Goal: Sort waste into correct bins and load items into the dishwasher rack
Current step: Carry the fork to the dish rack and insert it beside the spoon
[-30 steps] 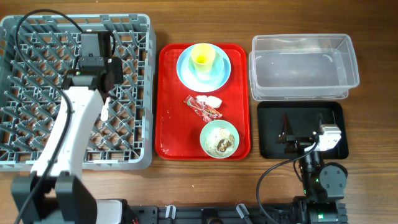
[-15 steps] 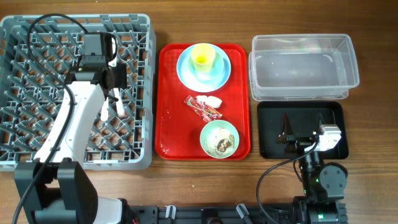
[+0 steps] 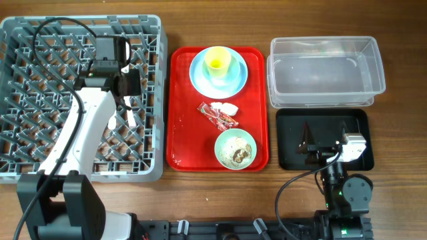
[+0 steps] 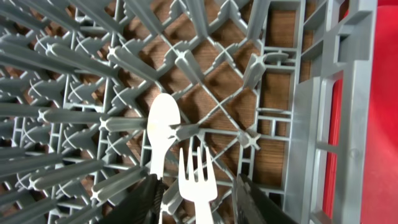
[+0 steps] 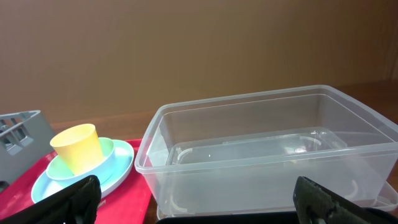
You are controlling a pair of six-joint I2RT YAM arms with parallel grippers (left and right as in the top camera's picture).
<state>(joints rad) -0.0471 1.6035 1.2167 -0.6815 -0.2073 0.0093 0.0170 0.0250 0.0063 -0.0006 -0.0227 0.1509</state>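
My left gripper point(image 4: 198, 186) is open low over the grey dishwasher rack point(image 4: 348, 124), near its right wall point(image 3: 157, 100). A white plastic fork point(image 4: 198, 177) lies between the jaws, and a white spoon point(image 4: 163, 124) lies beside the left finger on the pegs. My right gripper point(image 5: 196, 193) is open and empty over the black tray point(image 3: 290, 157), facing the clear tub point(image 5: 261, 155). The red tray point(image 3: 183, 133) holds a pale blue plate point(image 3: 200, 83) with a mint bowl point(image 5: 102, 155) and yellow cup point(image 3: 217, 62), a red wrapper point(image 3: 217, 117), a white paper scrap point(image 3: 227, 107), and a bowl with food crumbs point(image 3: 235, 148).
The clear tub point(image 3: 325, 70) stands at the back right, just behind the black tray. The red tray lies between the rack and the bins. Black cables trail over the rack's back left part point(image 3: 47, 30).
My left arm has swung to the right over the rack, toward its right wall. The right arm has not moved.
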